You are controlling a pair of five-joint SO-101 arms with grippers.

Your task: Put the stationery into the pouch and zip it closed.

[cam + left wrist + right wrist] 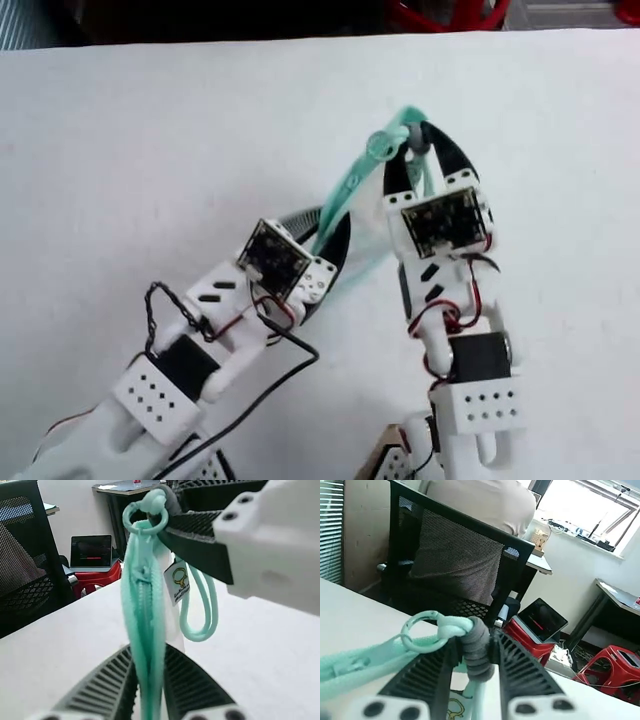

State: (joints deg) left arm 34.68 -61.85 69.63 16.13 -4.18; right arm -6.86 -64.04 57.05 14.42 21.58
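The mint-green pouch [352,188] is held up off the white table [150,150] between both arms, zipper edge upward. My left gripper [335,248] is shut on the pouch's zipper strip [145,630], which runs up between its black fingers [107,690]. At the other end, my right gripper [420,150] is shut on the grey zipper pull [477,647], beside a mint ring [422,630]. A mint cord loop [200,610] and a small tag [179,582] hang under the right gripper [200,525].
A black cable [270,375] loops over the left arm near the table's front. Beyond the far table edge stand a black mesh chair [455,565] and a red stool [615,672] with a laptop [91,550] on it.
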